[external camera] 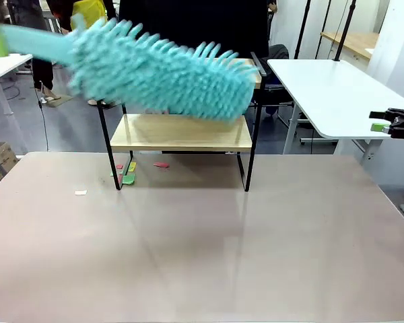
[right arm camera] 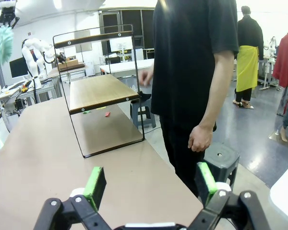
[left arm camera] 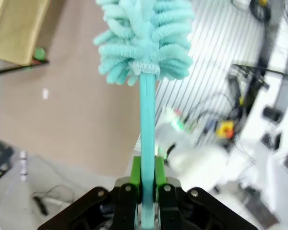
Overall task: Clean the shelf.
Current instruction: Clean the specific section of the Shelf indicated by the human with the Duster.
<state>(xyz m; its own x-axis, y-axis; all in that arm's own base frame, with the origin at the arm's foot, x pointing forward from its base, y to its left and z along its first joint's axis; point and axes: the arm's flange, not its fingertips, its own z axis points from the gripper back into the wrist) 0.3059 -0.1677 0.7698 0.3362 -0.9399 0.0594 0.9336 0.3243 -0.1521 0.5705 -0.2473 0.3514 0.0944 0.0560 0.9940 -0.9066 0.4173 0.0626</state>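
While left fingers (left arm camera: pixel 136 170) clamp the duster (external camera: pixel 161 74) clear of the shelf (external camera: pixel 182 133), right fingers (right arm camera: pixel 95 186) apart, dusting seems yet to begin; next, sweep along it.

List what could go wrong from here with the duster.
The duster head, blurred in the air clear of the shelf, could shove or tip that thin frame. The left fingers pinch a thin handle far from the head; it could twist loose. Scraps on the table beneath may get missed.

Black jaws carry bright green pads (right arm camera: pixel 95 187), with silver pivot screws (left arm camera: pixel 192 193)
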